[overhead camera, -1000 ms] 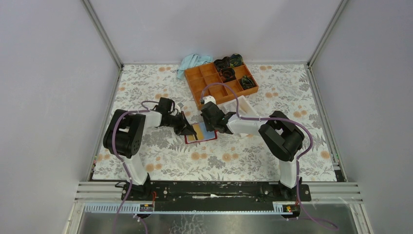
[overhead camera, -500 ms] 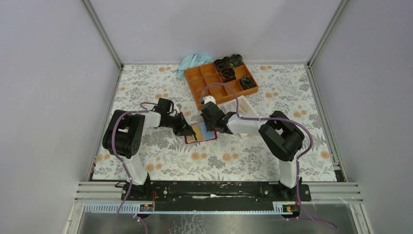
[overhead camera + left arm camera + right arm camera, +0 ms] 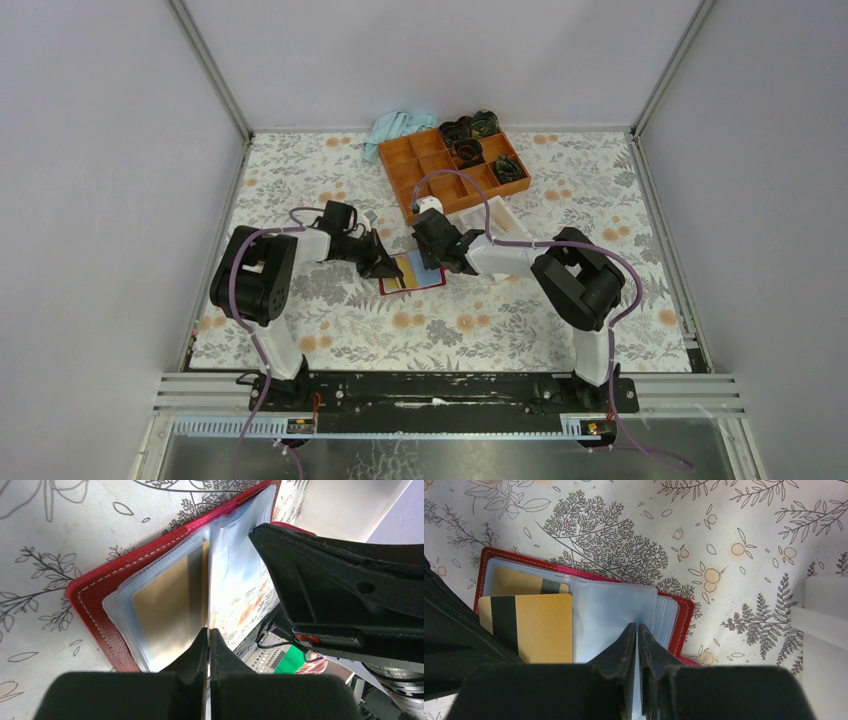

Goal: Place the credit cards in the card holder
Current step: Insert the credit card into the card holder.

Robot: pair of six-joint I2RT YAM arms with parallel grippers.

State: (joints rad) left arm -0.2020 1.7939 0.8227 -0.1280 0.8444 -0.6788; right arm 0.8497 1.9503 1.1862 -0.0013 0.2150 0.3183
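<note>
From above, the card holder [image 3: 420,278] lies open on the flowery table [image 3: 300,180], right between the left claw [image 3: 388,265] and the right claw [image 3: 438,258]. Both claws come at it from opposite sides, so one can hold it while the other puts a card in. The orange tray [image 3: 410,170] and the blue cloth [image 3: 393,127] sit side by side at the back. The clear box [image 3: 508,218] lies just beside the right arm, and none of them block the work. In the left wrist view, the left claw [image 3: 209,630] has its fingers pressed together with only a thin line between them. A tucked gold card [image 3: 165,610] shows under the clear plastic. The big black right claw is very near, and I think the two could bump. In the right wrist view, the right claw [image 3: 638,630] is also pressed together. It looks like it pinches a clear page of the card holder [image 3: 684,615], likely to keep the page from flopping over the pocket. The held gold card [image 3: 539,625] lies on top of the left side, and its edge runs under the black left claw. So I think the left claw pinches this card to slide it in. It is not inside yet.
</note>
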